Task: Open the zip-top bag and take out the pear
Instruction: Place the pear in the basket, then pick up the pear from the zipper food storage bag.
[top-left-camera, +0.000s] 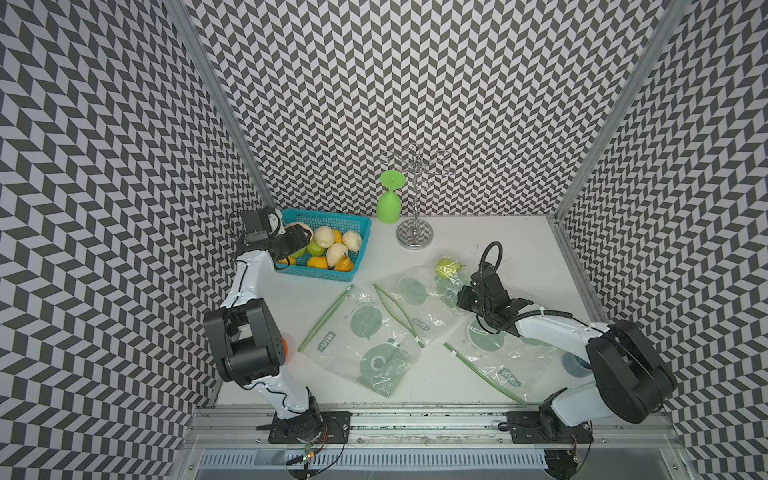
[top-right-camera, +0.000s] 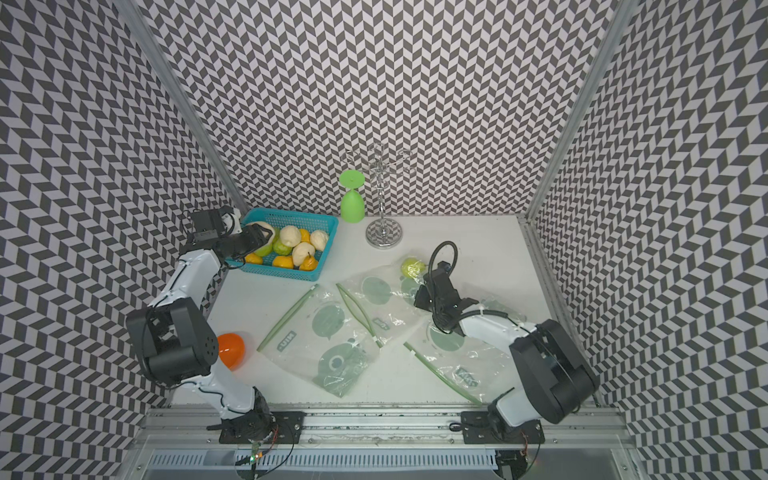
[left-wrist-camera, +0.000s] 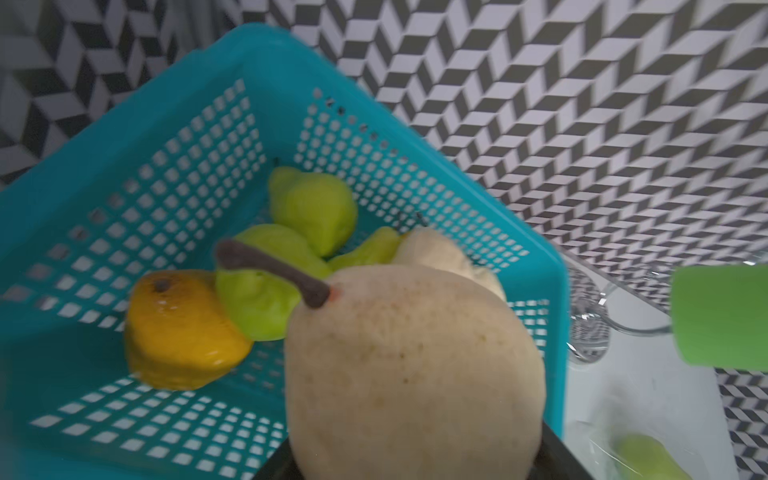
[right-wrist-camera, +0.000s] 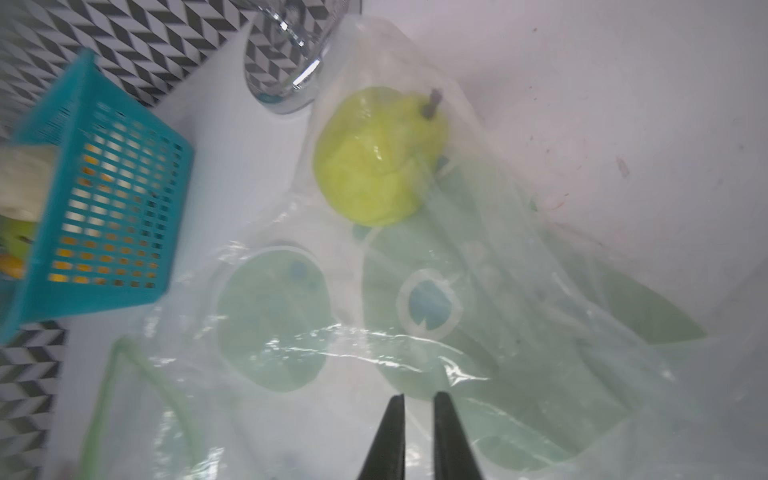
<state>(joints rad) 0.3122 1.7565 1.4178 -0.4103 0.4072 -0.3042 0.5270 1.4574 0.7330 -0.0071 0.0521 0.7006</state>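
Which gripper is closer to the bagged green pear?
Right. The right gripper sits over that bag, near the green pear; left gripper is over the basket, holding a beige pear.

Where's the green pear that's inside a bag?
In both top views the green pear lies inside the middle zip-top bag, between the chrome stand's base and the right end effector.

We see a teal basket (top-left-camera: 320, 273), a yellow-green pear (top-left-camera: 446, 268), a clear bag (top-left-camera: 415, 299) printed green, and black-and-white chevron walls (top-left-camera: 415, 83).
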